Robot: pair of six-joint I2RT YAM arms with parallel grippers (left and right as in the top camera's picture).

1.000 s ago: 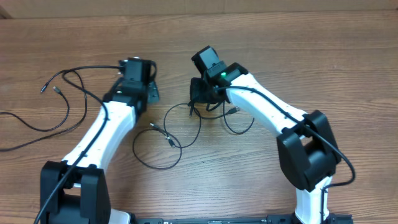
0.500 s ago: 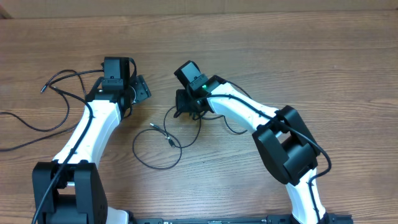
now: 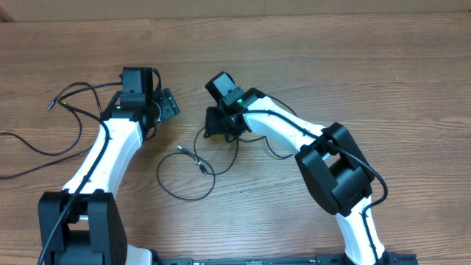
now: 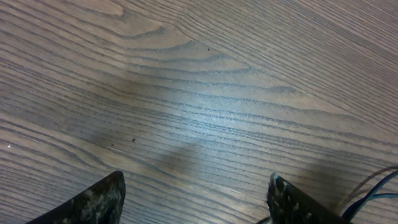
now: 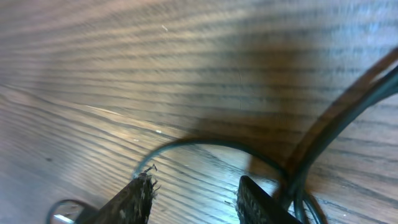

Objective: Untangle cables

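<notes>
I find the cables (image 3: 200, 168) looped at lower centre of the surface (image 3: 331, 66), with further strands trailing to the far left. The right claw (image 3: 215, 126) sits over the upper loop, tips moderately apart and clamping nothing. The left claw (image 3: 163, 109) is spread wide over bare wood.

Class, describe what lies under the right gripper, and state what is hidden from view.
Beneath the right gripper, a thin black cable curves over the brown wooden table. Seen from overhead, the gripper covers where that loop runs on.
</notes>
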